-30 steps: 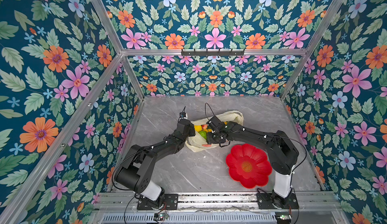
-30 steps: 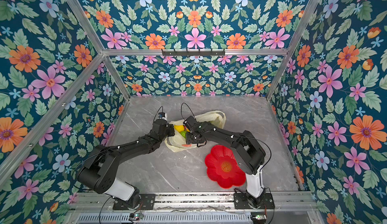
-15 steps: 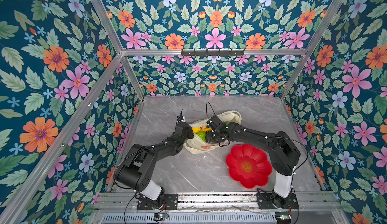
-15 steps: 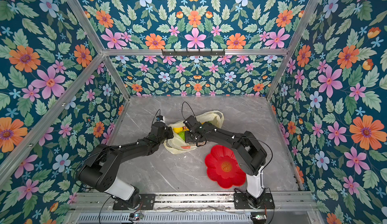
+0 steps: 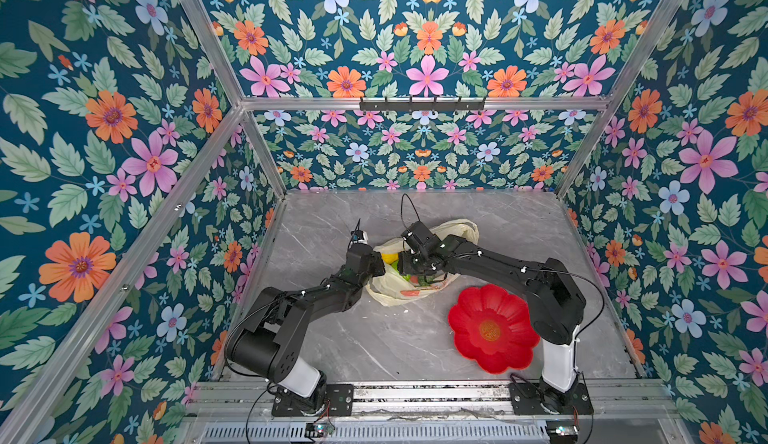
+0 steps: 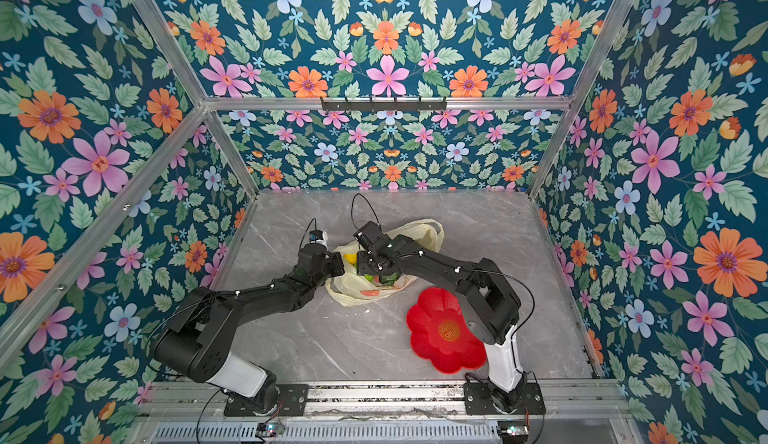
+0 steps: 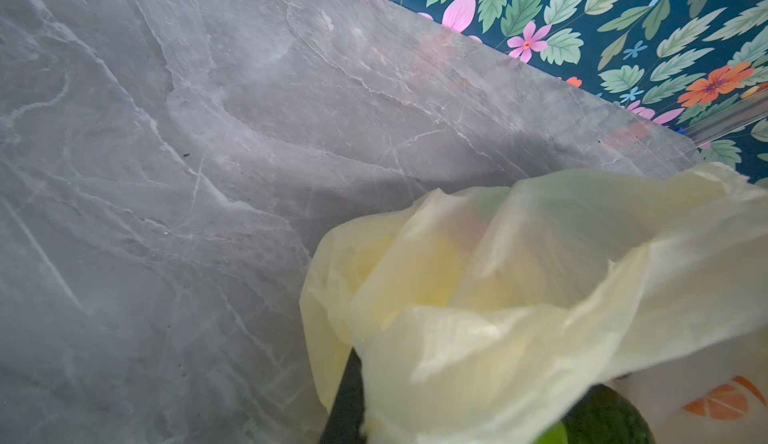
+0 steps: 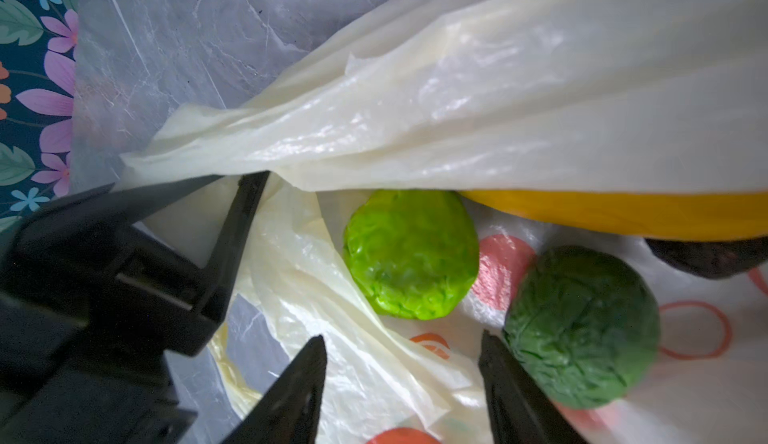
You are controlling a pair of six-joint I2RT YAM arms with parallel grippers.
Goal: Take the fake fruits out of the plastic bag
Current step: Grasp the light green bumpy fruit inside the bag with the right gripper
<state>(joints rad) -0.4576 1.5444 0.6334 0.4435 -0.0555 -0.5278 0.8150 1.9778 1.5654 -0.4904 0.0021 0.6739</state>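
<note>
The plastic bag (image 5: 390,290) (image 6: 353,292), pale yellow with orange prints, lies in the middle of the table. My left gripper (image 5: 383,266) is shut on its rim and holds the mouth up; the right wrist view shows that gripper (image 8: 249,190) pinching the film. My right gripper (image 8: 401,338) hangs open inside the mouth, holding nothing. Fake fruits lie in the bag: a lime-green bumpy fruit (image 8: 411,255), a dark green avocado (image 8: 582,325) beside one fingertip, a yellow fruit (image 8: 623,213), and a red one (image 8: 403,435) partly hidden. In the left wrist view the bag (image 7: 498,296) covers the jaws.
A red flower-shaped dish (image 5: 492,330) (image 6: 444,330) sits on the grey marble table (image 5: 353,338) at the front right, close to the right arm's base. Flowered walls enclose the table on three sides.
My left gripper has kept hold of the bag's rim and barely moved. My right gripper has stayed open over the bag's mouth.
</note>
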